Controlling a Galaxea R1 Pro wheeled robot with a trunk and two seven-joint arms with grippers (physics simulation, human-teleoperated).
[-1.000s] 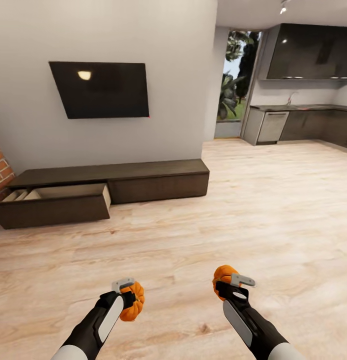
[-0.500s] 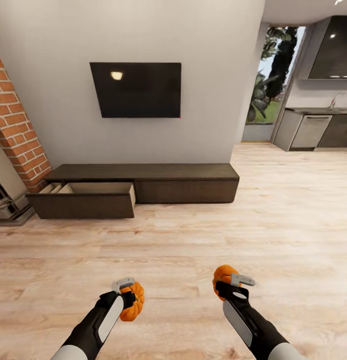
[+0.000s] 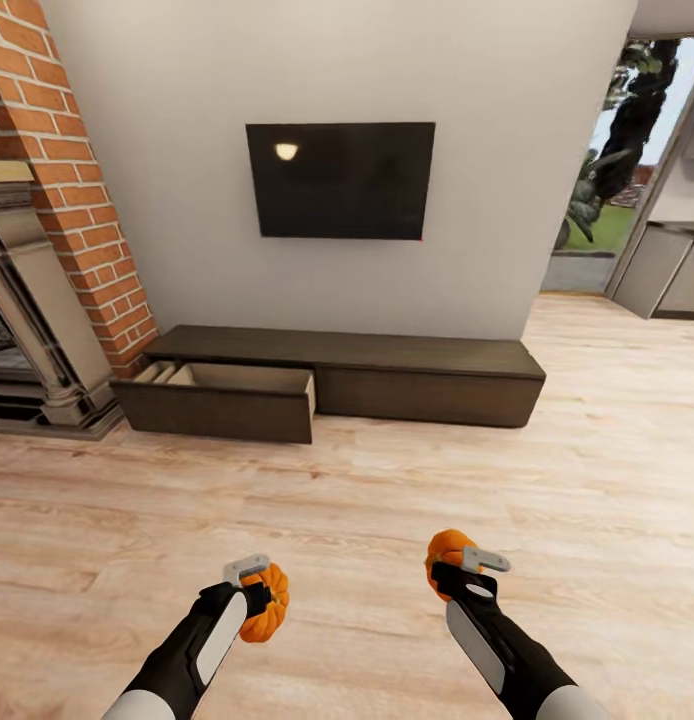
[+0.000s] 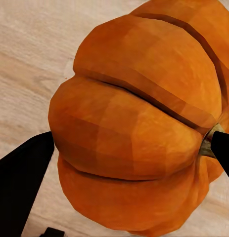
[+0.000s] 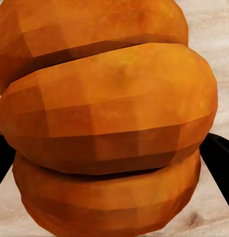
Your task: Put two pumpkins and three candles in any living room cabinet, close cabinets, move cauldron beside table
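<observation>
I carry one pumpkin (image 3: 264,615) clamped in my left gripper (image 3: 253,583) and the other pumpkin (image 3: 448,555) clamped in my right gripper (image 3: 471,570). The cabinet (image 3: 427,370) lies at twelve o'clock, its open drawer (image 3: 219,402) at eleven. I should roll close and stop square to that drawer before lowering either. Its floor is hidden by the front panel; the candles and cauldron can't be made out.

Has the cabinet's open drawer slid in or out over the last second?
No. The open drawer sticks out from the cabinet just as before; the whole view shifted because the camera turned.
</observation>
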